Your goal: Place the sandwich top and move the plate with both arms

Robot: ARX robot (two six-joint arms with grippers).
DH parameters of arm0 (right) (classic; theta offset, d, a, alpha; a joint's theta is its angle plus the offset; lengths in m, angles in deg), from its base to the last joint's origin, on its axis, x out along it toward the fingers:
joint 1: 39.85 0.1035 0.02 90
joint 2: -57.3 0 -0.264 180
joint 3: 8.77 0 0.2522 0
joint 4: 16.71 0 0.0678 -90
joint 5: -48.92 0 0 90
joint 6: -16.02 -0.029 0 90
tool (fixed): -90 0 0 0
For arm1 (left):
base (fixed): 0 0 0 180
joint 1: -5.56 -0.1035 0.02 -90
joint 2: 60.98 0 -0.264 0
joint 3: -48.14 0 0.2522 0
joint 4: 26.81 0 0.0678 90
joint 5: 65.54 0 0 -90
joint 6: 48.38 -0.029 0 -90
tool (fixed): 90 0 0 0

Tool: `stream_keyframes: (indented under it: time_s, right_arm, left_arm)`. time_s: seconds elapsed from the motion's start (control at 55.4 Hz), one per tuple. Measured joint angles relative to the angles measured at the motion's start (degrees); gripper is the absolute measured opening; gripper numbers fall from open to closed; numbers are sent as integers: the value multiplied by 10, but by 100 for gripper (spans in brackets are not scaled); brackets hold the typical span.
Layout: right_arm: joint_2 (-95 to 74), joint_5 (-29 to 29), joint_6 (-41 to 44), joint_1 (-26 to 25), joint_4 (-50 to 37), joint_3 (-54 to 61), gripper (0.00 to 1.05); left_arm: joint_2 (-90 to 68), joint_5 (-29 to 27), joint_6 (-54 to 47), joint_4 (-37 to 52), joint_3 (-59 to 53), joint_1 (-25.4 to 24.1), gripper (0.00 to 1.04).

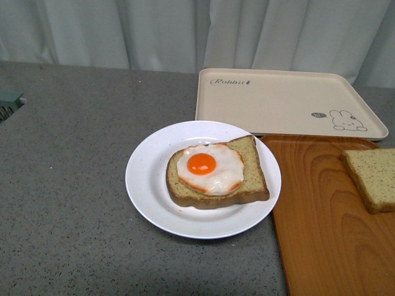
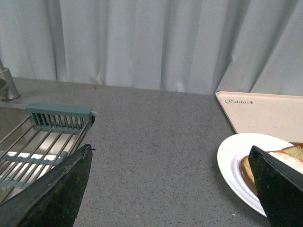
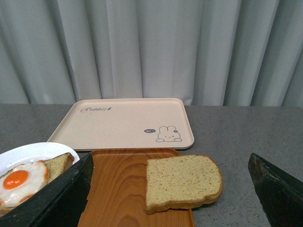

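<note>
The plain sandwich top (image 1: 373, 177) (image 3: 182, 181) lies on the brown wood-grain tray (image 1: 321, 228) (image 3: 118, 189), overhanging that tray's right edge. The round white plate (image 1: 148, 185) (image 2: 232, 163) (image 3: 28, 152) rests on the grey counter and carries a bread slice with a fried egg (image 1: 210, 168) (image 3: 19, 180). In its wrist view my right gripper (image 3: 169, 189) is open, its two black fingers standing wide on either side of the sandwich top and back from it. My left gripper (image 2: 170, 187) is open over bare counter, one finger (image 2: 279, 189) in front of the plate. Neither arm shows in the front view.
A cream rabbit-print tray (image 1: 284, 102) (image 3: 123, 120) (image 2: 265, 113) sits behind the plate, touching the wooden tray. A sink with a wire rack (image 2: 42, 142) and a tap (image 2: 5, 85) lies left of the left gripper. Pale curtains close off the back.
</note>
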Motion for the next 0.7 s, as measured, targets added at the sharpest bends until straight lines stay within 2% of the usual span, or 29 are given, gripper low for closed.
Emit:
stream_keyframes:
  time_s: [0.704]
  right_arm:
    - [0, 0, 0, 0, 0, 0, 96]
  left_arm:
    - [0, 0, 0, 0, 0, 0, 98]
